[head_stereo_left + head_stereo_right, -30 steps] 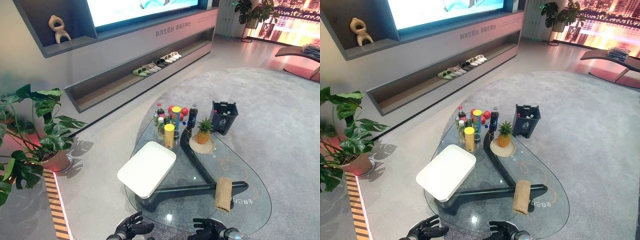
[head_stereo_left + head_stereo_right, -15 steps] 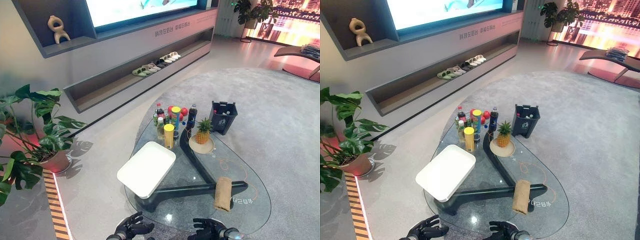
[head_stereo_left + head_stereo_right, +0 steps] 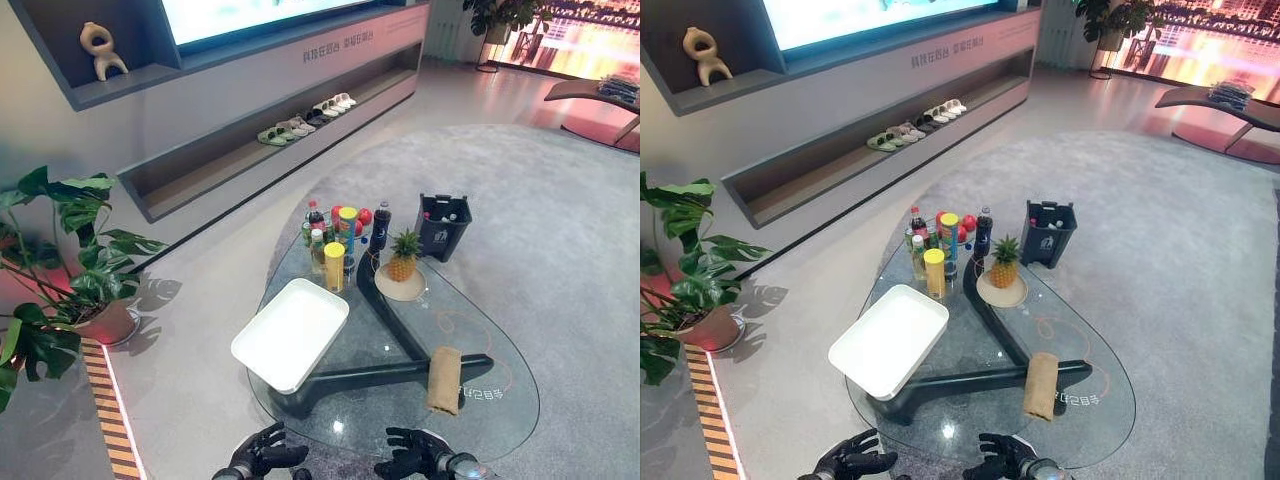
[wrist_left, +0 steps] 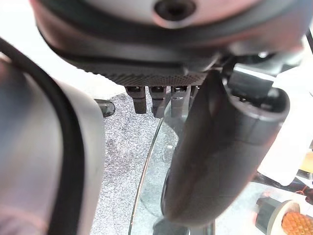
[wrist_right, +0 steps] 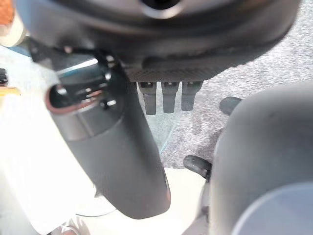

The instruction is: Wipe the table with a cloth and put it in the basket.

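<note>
The brown cloth lies on the glass desk right of the white tray, while the left robot hand and right robot hand hang spread, holding nothing.

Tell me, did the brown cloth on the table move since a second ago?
No. The cloth lies across the same dark table leg near the glass table's right edge; only the camera shifted.

Grey carpet underfoot; long wall shelf at 11 o'clock (sandals on it); potted plant at 9.
</note>
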You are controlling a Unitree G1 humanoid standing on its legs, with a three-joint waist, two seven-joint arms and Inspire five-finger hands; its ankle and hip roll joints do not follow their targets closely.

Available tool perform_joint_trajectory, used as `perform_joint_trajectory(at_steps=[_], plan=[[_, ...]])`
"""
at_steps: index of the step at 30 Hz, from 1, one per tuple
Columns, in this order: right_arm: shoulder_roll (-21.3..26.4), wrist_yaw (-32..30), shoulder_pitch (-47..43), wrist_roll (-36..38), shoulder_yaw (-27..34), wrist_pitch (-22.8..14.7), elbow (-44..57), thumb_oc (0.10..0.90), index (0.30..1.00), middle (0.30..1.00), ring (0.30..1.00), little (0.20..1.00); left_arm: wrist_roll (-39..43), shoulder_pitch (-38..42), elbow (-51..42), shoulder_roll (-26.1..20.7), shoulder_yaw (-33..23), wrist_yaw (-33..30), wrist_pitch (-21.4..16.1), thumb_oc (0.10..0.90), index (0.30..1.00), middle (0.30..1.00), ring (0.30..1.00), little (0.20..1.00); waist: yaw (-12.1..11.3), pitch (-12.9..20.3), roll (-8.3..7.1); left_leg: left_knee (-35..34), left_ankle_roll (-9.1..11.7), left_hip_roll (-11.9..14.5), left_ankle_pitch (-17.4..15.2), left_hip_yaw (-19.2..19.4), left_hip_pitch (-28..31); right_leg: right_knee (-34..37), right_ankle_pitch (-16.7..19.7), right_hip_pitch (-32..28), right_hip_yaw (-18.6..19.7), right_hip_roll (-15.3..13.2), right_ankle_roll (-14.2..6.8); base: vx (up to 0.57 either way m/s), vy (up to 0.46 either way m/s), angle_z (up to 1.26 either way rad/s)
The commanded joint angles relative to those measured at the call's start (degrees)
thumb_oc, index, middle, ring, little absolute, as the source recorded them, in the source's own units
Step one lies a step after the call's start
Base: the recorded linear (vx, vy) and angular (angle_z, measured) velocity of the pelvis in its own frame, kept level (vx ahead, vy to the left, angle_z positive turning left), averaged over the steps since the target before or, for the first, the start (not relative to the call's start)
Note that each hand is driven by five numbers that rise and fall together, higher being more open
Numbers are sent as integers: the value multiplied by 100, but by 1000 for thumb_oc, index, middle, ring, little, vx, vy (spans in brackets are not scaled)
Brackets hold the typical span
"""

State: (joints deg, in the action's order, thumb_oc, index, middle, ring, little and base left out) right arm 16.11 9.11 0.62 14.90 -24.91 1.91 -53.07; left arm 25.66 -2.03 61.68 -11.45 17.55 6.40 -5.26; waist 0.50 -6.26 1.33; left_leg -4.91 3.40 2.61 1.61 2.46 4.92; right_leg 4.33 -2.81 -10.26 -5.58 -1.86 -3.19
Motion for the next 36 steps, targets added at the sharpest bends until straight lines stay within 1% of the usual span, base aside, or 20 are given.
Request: perform_joint_trajectory(at_steps=[1,3,4,9,10,11,12,15,16,17,19,20,21,23,24,29,32,36], plan=[[27,-462,-196,412,11,-255,1002,800,900,900,900,900,-194,202,-82,-11,286,-109,-45,800,900,900,900,900,63,-163,-295,399,-226,-272,-508,12,-28,-36,290,599,227,-72,-215,-9,-55,-7],[54,-656,-145,383,13,-231,1385,800,900,900,900,900,-159,159,-190,-28,307,-127,-33,800,900,900,900,900,89,-220,-310,479,-247,-278,-526,35,-130,-72,296,702,270,-52,-207,-38,-49,-9],[87,-812,-133,383,-8,-287,1599,800,900,900,900,900,-104,158,-272,-47,344,-150,-35,800,900,900,900,900,101,-277,-316,547,-258,-283,-534,41,-225,-111,297,794,290,-39,-196,-96,-57,-9],[285,-1607,-393,579,-32,-753,2258,800,900,900,900,900,269,406,-619,-179,486,-227,-85,800,900,900,900,900,147,-735,-302,713,-319,-292,-509,42,-643,-428,250,1267,315,38,-123,-172,-54,-9],[308,-1725,-411,601,-25,-827,2331,800,900,900,900,900,286,425,-649,-189,496,-249,-64,800,900,900,900,900,155,-783,-298,719,-326,-297,-508,35,-673,-469,234,1306,315,49,-114,-103,-44,1],[348,-2007,-453,600,-5,-926,2520,800,900,900,900,900,337,449,-652,-189,525,-286,-67,800,900,900,900,900,179,-863,-295,722,-334,-304,-498,22,-719,-540,214,1376,309,69,-102,-58,-33,2],[354,-2067,-457,591,0,-949,2549,800,900,900,900,900,343,453,-656,-186,529,-296,-65,800,900,900,900,900,184,-874,-294,723,-335,-307,-496,18,-728,-548,212,1388,310,72,-99,-49,-34,0],[470,-2765,-457,407,146,-1164,2953,800,900,900,900,900,319,418,-780,-181,552,-401,-49,800,900,900,900,900,228,-994,-282,718,-336,-325,-485,-1,-791,-566,211,1449,310,93,-84,0,0,0],[474,-2787,-456,392,154,-1172,2968,800,900,900,900,900,319,416,-783,-181,554,-403,-49,800,900,900,900,900,230,-997,-281,719,-336,-326,-485,-1,-793,-566,211,1450,311,93,-84,0,0,0],[504,-3004,-451,288,230,-1223,3067,800,900,900,900,900,325,397,-806,-185,566,-414,-59,800,900,900,900,900,244,-1023,-270,723,-334,-331,-483,4,-812,-562,216,1462,314,95,-86,0,0,0],[579,-3635,-473,-73,395,-1304,3256,800,900,900,900,900,328,392,-830,-199,566,-414,-59,800,900,900,900,900,278,-1085,-248,774,-337,-347,-488,36,-889,-574,227,1528,321,89,-82,-11,-5,3],[617,-3809,-498,-144,450,-1284,3332,800,900,900,900,900,332,397,-838,-201,573,-413,-69,800,900,900,900,900,286,-1118,-240,811,-339,-353,-487,46,-935,-587,234,1559,323,88,-77,0,0,0],[629,-3847,-508,-157,471,-1274,3362,800,900,900,900,900,333,399,-841,-202,574,-413,-69,800,900,900,900,900,289,-1131,-238,822,-340,-354,-487,50,-949,-592,234,1568,323,88,-75,0,0,0],[727,-4287,-596,-327,610,-1288,3546,800,900,900,900,900,356,462,-839,-216,585,-425,-81,800,900,900,900,900,318,-1256,-224,952,-348,-377,-496,69,-1099,-652,239,1677,343,88,-60,-37,-1,-3],[773,-4413,-645,-368,645,-1301,3607,800,900,900,900,900,384,498,-838,-221,617,-444,-91,800,900,900,900,900,332,-1330,-213,1024,-350,-379,-500,71,-1179,-700,236,1742,351,85,-52,-39,5,-1],[876,-4895,-939,-471,734,-1294,3777,800,900,900,900,900,453,672,-876,-278,698,-409,-155,800,900,900,900,900,339,-1651,-193,1481,-357,-430,-548,122,-1664,-978,243,2152,324,46,-21,-62,2,0],[928,-5275,-1258,-468,842,-1206,3827,800,900,900,900,900,514,833,-933,-332,770,-391,-178,800,900,900,900,900,342,-1896,-199,1903,-357,-440,-619,166,-2059,-1214,257,2486,270,-3,4,-88,-6,2],[1009,-6070,-1714,-585,1028,-919,3838,800,900,900,900,900,528,990,-1060,-364,935,-441,-234,800,900,900,900,900,373,-2238,-160,2315,-364,-441,-705,198,-2473,-1441,265,2838,289,3,42,-55,5,5]])
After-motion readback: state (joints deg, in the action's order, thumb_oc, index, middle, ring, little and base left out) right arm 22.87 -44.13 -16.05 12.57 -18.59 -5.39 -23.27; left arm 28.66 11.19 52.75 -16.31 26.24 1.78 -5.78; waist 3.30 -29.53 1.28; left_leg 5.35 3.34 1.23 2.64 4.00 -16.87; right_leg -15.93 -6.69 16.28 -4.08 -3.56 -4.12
